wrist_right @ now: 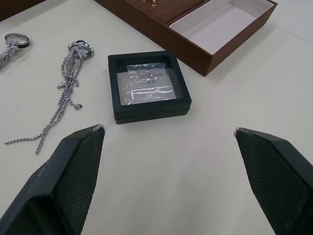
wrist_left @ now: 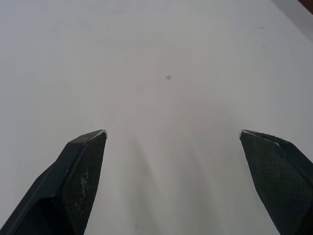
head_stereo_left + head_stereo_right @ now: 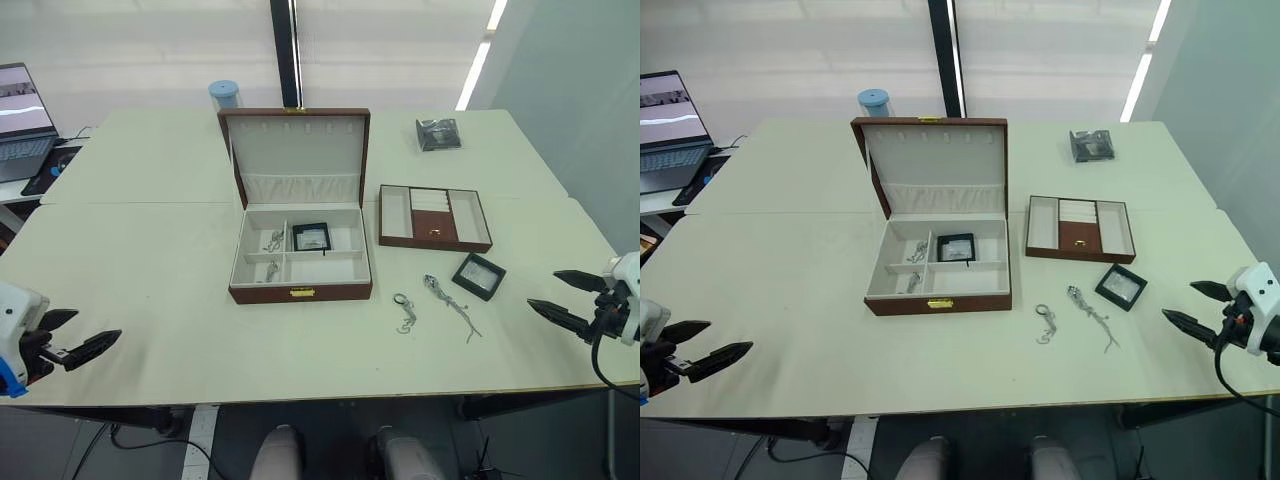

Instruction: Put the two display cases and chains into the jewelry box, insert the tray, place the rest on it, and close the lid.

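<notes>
Both hands, left hand and right hand, are wide open and empty. Second display case lies flat on the worktop beside the tray, so a pinch could easily skid it into the loose chains.

Brown jewelry box, cream lining; black display case; silver chains; possibly blue-lidded jar.
</notes>
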